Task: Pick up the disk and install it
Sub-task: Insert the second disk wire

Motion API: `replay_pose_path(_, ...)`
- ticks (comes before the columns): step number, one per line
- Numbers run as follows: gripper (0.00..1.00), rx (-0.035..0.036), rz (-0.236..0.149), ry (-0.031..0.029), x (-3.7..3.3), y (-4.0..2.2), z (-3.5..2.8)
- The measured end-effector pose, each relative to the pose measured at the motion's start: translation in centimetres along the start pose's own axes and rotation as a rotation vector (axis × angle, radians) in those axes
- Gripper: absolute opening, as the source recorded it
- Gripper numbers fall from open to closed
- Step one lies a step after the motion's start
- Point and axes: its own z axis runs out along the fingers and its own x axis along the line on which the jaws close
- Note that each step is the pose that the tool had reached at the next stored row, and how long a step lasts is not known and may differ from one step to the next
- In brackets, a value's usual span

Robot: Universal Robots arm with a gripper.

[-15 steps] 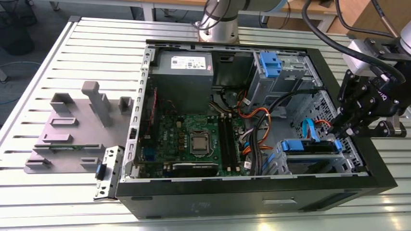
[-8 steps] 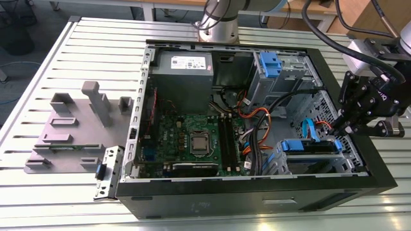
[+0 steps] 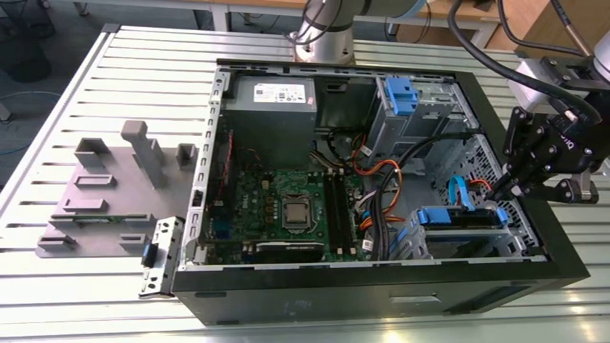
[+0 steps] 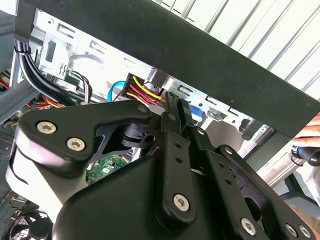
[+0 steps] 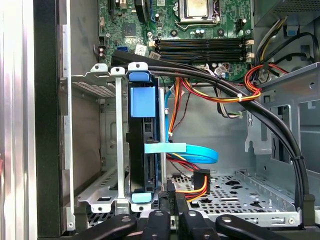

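Blue plastic marks the disk (image 5: pixel 144 150): a blue handle end, blue rails and a dark body seen edge-on in the first wrist view. It sits slotted in the silver metal drive cage (image 5: pixel 95 150) at the lower front corner of the open computer case (image 3: pixel 381 293). In the exterior view the disk (image 3: pixel 448 216) lies with its blue end facing the case's interior, its long axis running across the cage toward the exterior view's right. A light blue data cable (image 5: pixel 192 151) loops out beside it, and a bundle of red, yellow and orange wires ends just next to it. The motherboard (image 3: pixel 286 207) and grey power supply (image 3: pixel 271 107) fill the rest of the case. The gripper (image 3: pixel 505 187) hovers at the cage's right side with its fingers pressed close together, gripping nothing.
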Motion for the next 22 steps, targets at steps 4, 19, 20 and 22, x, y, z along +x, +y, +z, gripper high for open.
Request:
replay_pose_path(4,0.16,0.0,0.0,0.0,0.0,0.0,0.01)
replay_pose_path(19,0.16,0.0073,0.0,-0.0004,0.0,1.56,0.06)
replay_pose_path(20,0.16,0.0074,0.0,-0.0004,0.0,1.56,0.06)
replay_pose_path(22,0.16,0.0074,0.0,-0.0004,0.04,1.58,0.05)
